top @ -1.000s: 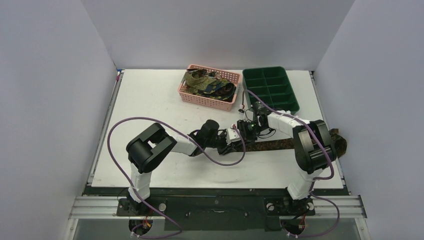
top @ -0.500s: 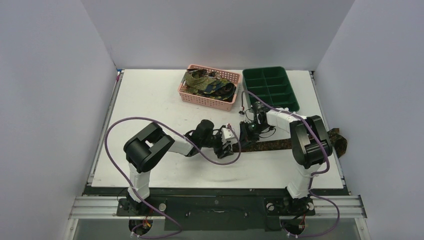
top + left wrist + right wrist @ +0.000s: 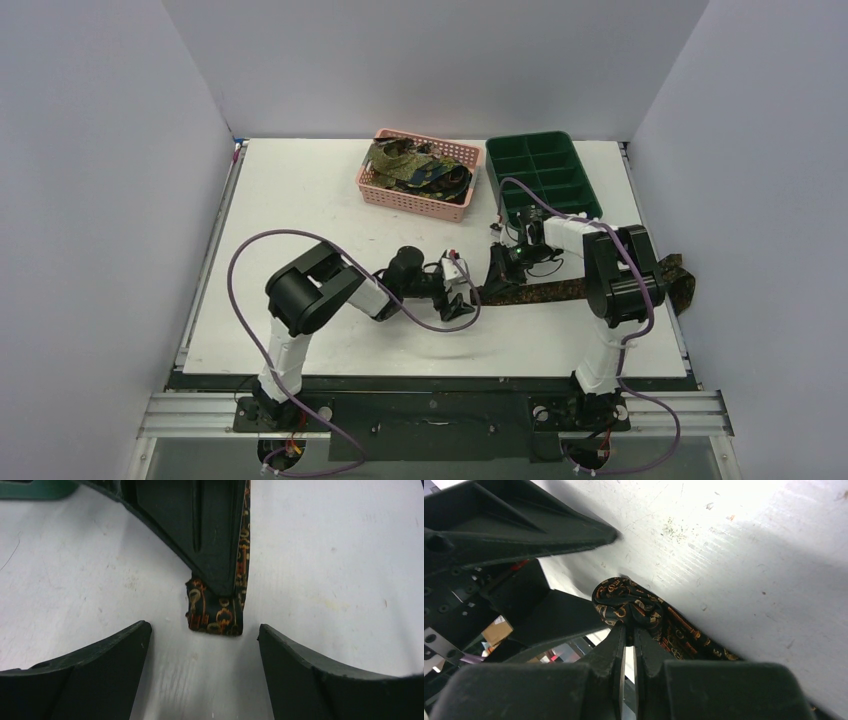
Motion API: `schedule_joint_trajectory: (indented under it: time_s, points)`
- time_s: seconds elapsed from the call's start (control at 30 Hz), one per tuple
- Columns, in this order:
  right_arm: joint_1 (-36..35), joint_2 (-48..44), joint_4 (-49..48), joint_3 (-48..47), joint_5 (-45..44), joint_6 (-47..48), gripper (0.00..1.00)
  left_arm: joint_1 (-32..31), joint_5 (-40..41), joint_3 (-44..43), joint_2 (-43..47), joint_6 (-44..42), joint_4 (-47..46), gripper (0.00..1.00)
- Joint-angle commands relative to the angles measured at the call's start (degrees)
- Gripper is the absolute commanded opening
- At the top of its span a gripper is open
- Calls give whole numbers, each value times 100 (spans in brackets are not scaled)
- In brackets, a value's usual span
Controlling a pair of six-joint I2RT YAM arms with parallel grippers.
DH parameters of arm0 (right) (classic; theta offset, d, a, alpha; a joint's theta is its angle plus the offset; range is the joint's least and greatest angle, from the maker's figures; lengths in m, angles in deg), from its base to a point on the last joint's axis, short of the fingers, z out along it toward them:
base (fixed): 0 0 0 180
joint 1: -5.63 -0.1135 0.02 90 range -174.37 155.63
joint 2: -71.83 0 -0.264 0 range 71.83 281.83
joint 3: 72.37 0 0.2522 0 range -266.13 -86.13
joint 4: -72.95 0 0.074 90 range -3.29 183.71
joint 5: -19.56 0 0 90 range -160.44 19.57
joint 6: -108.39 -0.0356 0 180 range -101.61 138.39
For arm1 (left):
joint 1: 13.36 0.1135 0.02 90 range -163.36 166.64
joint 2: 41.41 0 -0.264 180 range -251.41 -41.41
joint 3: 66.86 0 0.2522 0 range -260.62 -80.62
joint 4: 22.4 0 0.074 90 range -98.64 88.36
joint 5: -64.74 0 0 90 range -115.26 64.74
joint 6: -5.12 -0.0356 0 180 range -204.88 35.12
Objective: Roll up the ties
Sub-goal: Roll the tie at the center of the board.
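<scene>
right pincer [image 3: 628,630]: clamped on folded tie [image 3: 626,602] end. left pincer [image 3: 202,630]: wide, straddling it. risk: thin pinch slips, fold springs flat on counter [image 3: 325,555].

Robotics lab test cell. White table [image 3: 290,200] walled by plain grey panels [image 3: 100,200] on three sides. Left arm [image 3: 305,295] and right arm [image 3: 620,280] bolted to aluminium rail [image 3: 190,412], purple cabling [image 3: 231,272] exposed.

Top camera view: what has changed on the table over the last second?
The right gripper, shut on the end of the tie, shifted a little to the right. The left gripper, open, stayed about where it was. The pink basket stayed put.
</scene>
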Motion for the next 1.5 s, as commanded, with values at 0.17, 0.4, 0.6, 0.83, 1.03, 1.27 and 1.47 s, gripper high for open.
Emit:
schedule_joint_trajectory:
  time_s: [0.17,0.4,0.6,0.83,1.03,1.27,1.47]
  points:
    - [-39,130,42,50,-722,458,0,-502,730,-613,-682,384,-112,66]
    - [-190,-185,46,23,-540,384,0,-431,1085,-117,-216,-228,846,35]
    - [-56,-527,135,127,-808,293,0,-304,1115,161,189,-643,1823,27]
    - [-98,-173,118,209,-1551,371,0,-252,1041,103,285,-779,2268,31]
    - [-177,49,-2,115,-2289,370,0,-25,547,239,302,-559,1790,48]
    - [-319,63,6,182,-2827,401,0,124,39,552,260,-226,426,65]
    - [-453,237,27,95,-2948,426,0,-69,-18,275,-240,-50,-489,73]
